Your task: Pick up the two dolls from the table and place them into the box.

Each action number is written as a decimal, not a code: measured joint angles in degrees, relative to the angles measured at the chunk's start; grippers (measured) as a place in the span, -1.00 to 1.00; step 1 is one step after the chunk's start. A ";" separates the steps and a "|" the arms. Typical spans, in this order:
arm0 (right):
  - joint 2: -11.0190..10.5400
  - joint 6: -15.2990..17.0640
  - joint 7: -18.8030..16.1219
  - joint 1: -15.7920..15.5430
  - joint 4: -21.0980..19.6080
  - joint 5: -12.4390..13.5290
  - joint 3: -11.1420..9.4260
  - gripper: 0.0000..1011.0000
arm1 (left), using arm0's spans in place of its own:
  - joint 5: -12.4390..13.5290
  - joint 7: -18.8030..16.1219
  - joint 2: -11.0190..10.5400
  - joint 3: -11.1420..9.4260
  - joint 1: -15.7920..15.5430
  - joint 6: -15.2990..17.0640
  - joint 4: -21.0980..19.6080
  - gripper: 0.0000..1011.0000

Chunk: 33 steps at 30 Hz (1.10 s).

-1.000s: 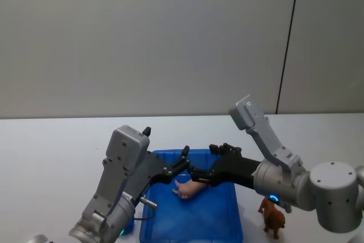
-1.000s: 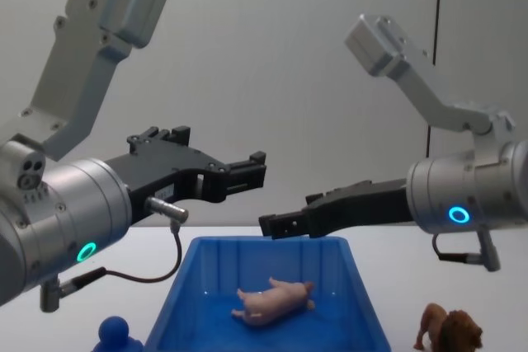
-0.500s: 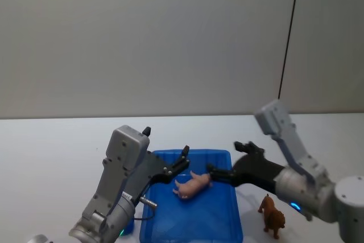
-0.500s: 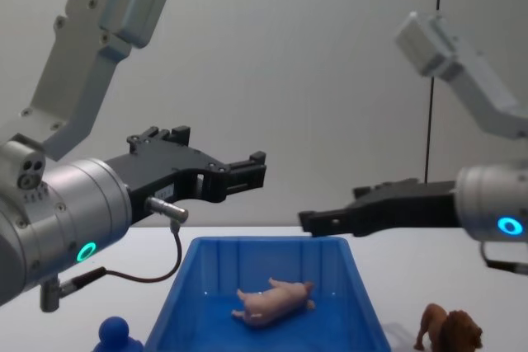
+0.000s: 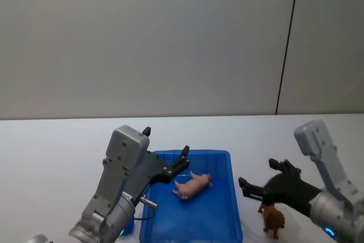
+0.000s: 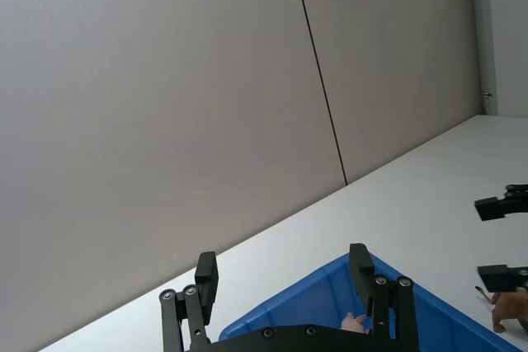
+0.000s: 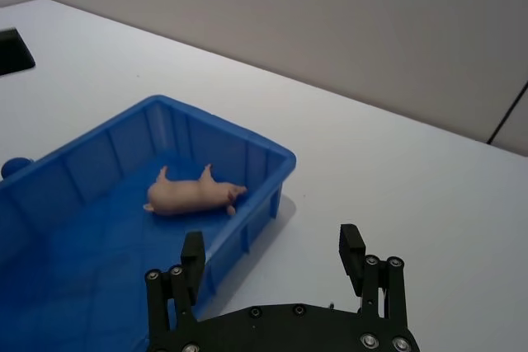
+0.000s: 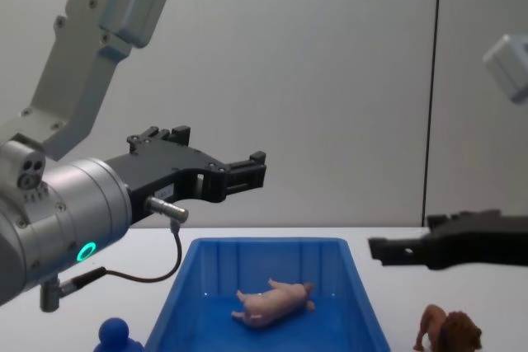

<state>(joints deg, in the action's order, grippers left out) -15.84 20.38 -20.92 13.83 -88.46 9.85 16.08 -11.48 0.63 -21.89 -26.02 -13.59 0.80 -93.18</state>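
Pig [image 5: 192,185] in, lion [image 5: 274,219] out: the pale pink figurine lies on its side on the floor of the blue box [image 5: 193,153], near the middle and toward the far wall, touching neither gripper. The brown lion stands upright on the white table [image 5: 57,152], just beside the box's right wall and near its front corner, apart from the bin.

The right gripper [image 5: 259,176] hovers over the table to the right of the box, above the lion and slightly behind it, its two black fingers spread wide and empty. From the right wrist camera the fingers [image 7: 352,245] frame bare tabletop, with the box's corner [image 7: 124,146] and the pig [image 7: 194,194] beyond them. The chest camera shows this gripper [image 8: 375,246] reaching in level from the right, higher than the lion [image 8: 450,331] and clear of the box's rim [image 8: 272,253].

The left gripper [image 5: 181,163] hangs above the box's far left part, well above the rim, pointing over the pig toward the back wall. Its fingers are parted too, with nothing between them. In the left wrist view that gripper [image 6: 282,268] opens onto the box's blue edge, with a scrap of pink [image 6: 356,321] showing beside one finger.

A plain grey wall closes the scene behind.
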 joint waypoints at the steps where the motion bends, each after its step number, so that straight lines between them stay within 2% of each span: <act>1: -0.31 0.09 0.16 -0.50 -0.37 0.17 -0.10 0.98 | 0.00 0.00 0.00 0.00 0.00 0.00 0.00 0.98; 4: -1.36 0.60 0.84 -2.19 -1.43 0.92 -0.41 0.98 | 0.00 0.00 0.00 0.00 0.00 0.00 0.00 0.98; 12: -2.57 1.79 1.47 -4.42 -2.39 1.64 -0.59 0.98 | 0.00 0.00 0.00 0.00 0.00 0.00 0.00 0.98; 27: -3.05 4.26 2.19 -6.17 -1.52 1.85 -0.11 0.98 | 0.00 0.00 0.00 0.00 0.00 0.00 0.00 0.98; 32: -2.87 4.87 2.64 -6.26 -0.75 2.14 -0.01 0.82 | 0.00 0.00 0.00 0.00 0.00 0.00 0.00 0.98; 33: -2.82 4.94 2.80 -6.26 -0.53 2.30 -0.01 0.72 | 0.00 0.00 0.00 0.00 0.00 0.00 0.00 0.98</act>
<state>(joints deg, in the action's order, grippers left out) -18.66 25.32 -18.12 7.57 -88.99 12.16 16.07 -11.49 0.62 -21.89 -26.02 -13.59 0.80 -93.17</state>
